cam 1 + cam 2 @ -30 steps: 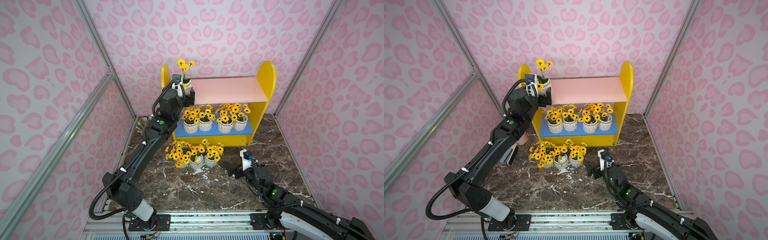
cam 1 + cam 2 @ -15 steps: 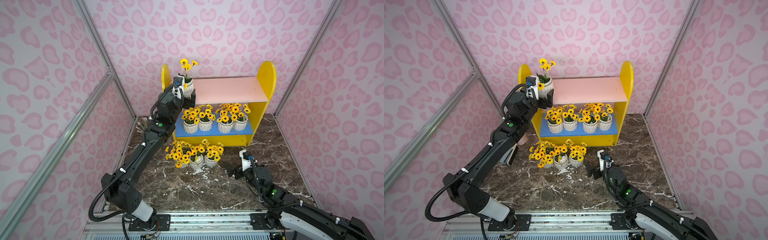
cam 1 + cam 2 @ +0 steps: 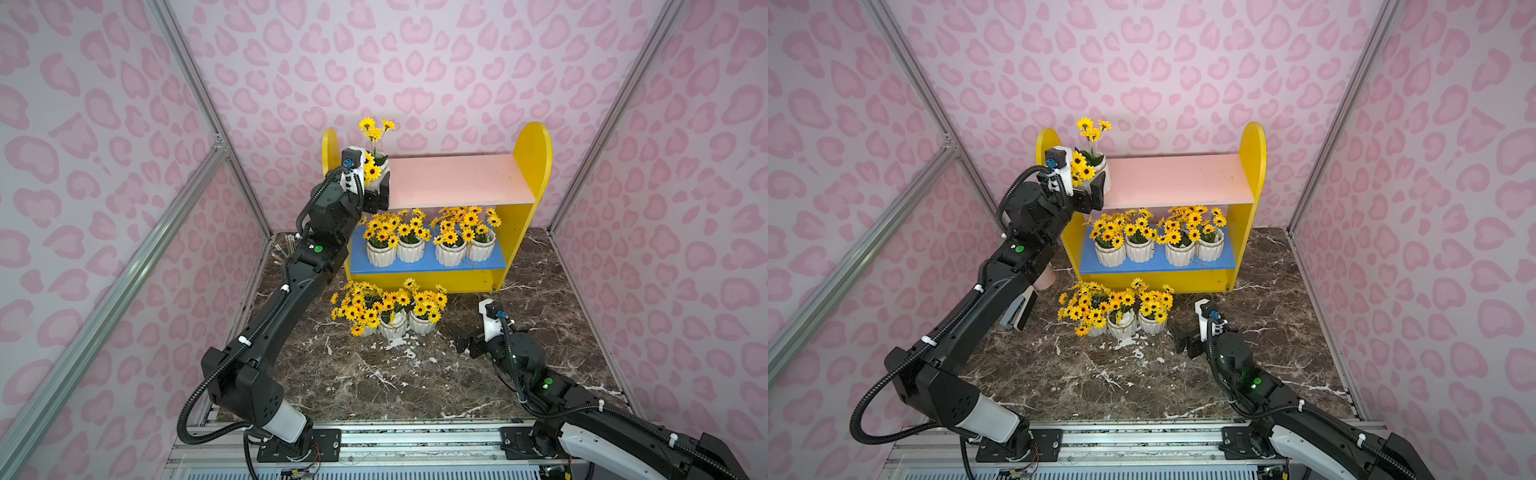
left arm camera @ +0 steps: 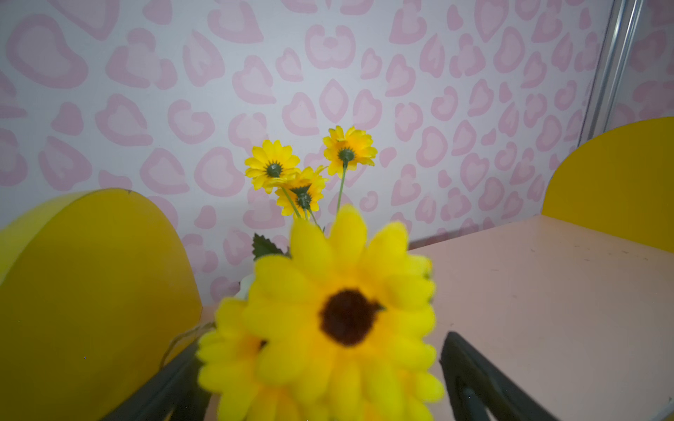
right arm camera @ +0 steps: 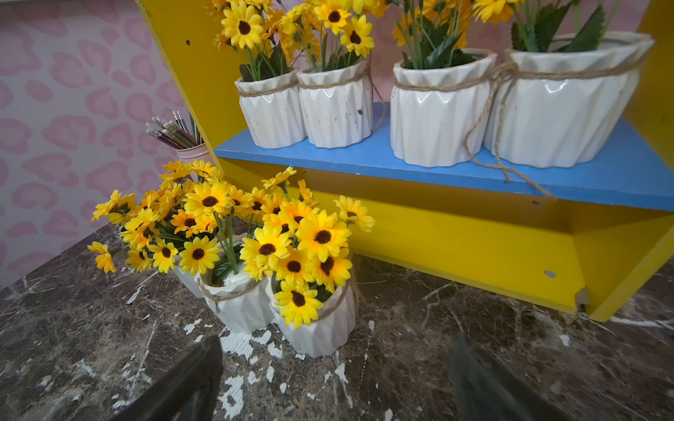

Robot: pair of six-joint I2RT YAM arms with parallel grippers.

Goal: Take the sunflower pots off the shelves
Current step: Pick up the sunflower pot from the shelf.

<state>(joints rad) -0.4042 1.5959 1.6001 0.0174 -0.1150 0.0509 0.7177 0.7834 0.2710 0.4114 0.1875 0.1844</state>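
In both top views the shelves [image 3: 457, 178] [image 3: 1179, 178] stand at the back wall on the marble table [image 3: 374, 382]. One sunflower pot [image 3: 381, 174] [image 3: 1100, 173] sits upright at the left end of the pink upper board, just beside the yellow side panel. The left claw [image 3: 377, 195] [image 3: 1090, 195] is at this pot, jaws spread wide, one on each side of the pot body. Contact cannot be determined. Four pots [image 3: 410, 250] stand in a row on the blue lower board. Three pots [image 3: 392, 328] stand clustered on the table in front of the shelves. The right claw [image 3: 458, 338] [image 3: 1177, 340] is low over the table, right of that cluster and apart from it, jaws open and empty. A pink cup [image 3: 1044, 280] shows behind the left arm. In the left wrist view a blurred flower fills the gap between the two fingers [image 4: 474, 375] and hides the pot body. In the right wrist view the fingers [image 5: 189, 379] stand wide apart over bare marble, with the cluster ahead and the cup holding pencils [image 5: 175, 131].
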